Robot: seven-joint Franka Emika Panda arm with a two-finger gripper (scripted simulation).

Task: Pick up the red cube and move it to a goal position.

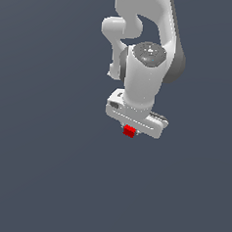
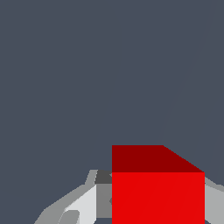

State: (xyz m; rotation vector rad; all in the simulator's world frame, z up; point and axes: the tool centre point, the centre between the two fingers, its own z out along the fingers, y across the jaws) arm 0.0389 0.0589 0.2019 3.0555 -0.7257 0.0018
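The red cube (image 1: 129,131) is a tiny bright red block that peeks out from under the white gripper (image 1: 130,130) in the exterior view. The gripper's body hides most of its fingers there. In the wrist view the red cube (image 2: 157,192) fills the space between the two grey-white fingers (image 2: 83,203), which press against its sides. The gripper (image 2: 153,205) is shut on the cube. Whether the cube rests on the floor or hangs above it cannot be told.
The white arm (image 1: 147,51) reaches down from the top of the exterior view. A plain dark grey-blue floor (image 1: 45,172) lies all around. No goal marker shows.
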